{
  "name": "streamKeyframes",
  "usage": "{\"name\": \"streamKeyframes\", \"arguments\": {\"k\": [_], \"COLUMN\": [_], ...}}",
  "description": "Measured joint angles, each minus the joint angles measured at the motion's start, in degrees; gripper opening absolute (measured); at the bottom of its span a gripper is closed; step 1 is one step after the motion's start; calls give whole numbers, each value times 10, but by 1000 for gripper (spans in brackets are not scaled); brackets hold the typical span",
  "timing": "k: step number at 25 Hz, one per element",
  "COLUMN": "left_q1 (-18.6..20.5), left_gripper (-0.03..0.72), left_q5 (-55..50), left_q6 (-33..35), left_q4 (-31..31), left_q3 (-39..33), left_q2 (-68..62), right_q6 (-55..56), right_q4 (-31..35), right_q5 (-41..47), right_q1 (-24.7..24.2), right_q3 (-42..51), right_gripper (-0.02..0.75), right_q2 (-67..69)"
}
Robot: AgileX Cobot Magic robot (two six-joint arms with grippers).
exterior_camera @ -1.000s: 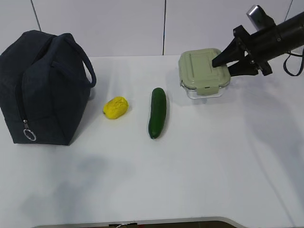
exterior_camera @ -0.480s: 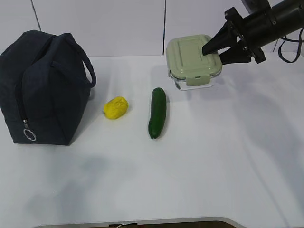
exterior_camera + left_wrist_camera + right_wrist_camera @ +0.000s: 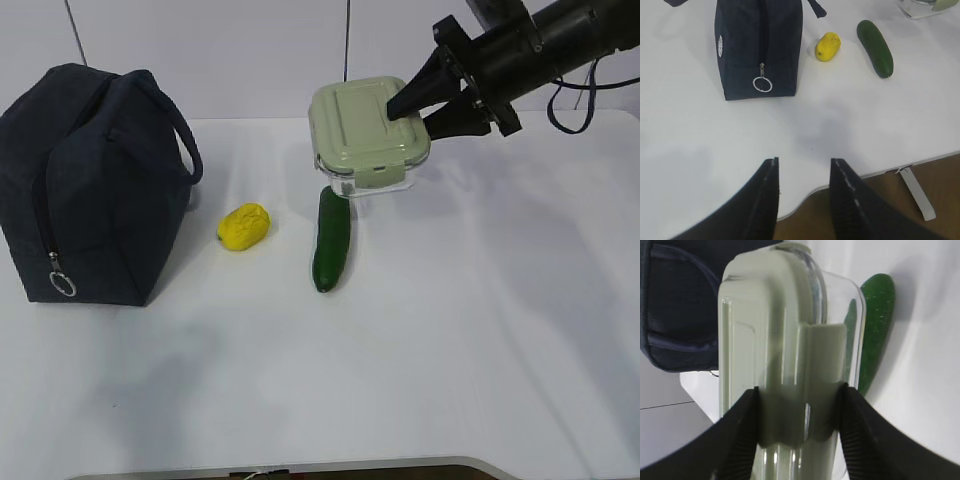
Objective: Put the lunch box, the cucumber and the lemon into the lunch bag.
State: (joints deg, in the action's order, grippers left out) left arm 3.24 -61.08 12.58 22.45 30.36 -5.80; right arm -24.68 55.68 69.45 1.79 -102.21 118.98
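Note:
The lunch box (image 3: 365, 130), clear glass with a sage-green clip lid, hangs tilted in the air above the table, and my right gripper (image 3: 412, 110) is shut on its right end. In the right wrist view the lunch box (image 3: 785, 340) fills the gap between both black fingers. Just below it lies the dark green cucumber (image 3: 331, 237), with the yellow lemon (image 3: 243, 226) to its left. The navy lunch bag (image 3: 85, 180) stands at the far left, its zipper open. My left gripper (image 3: 804, 162) is open over the table's front edge with nothing in it.
A metal ring pull (image 3: 62, 284) hangs at the bag's front corner. The white table's front edge (image 3: 875, 172) runs just beyond my left fingertips. A white panelled wall (image 3: 250, 50) stands behind the table.
My right gripper has carried the lunch box up off the table and to the left, until it hangs over the cucumber's far end. The bag, lemon and cucumber have not moved.

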Motion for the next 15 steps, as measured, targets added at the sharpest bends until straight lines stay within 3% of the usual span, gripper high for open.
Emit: {"name": "streamKeyframes", "arguments": {"k": [15], "left_q1": [0], "left_gripper": [242], "left_q5": [35], "left_q6": [-34], "left_q4": [30], "left_q3": [148], "left_q2": [-300], "right_q6": [6], "right_q4": [139], "right_q5": [-4], "right_q1": [50], "right_q3": [0], "right_gripper": [370], "right_q2": [0]}}
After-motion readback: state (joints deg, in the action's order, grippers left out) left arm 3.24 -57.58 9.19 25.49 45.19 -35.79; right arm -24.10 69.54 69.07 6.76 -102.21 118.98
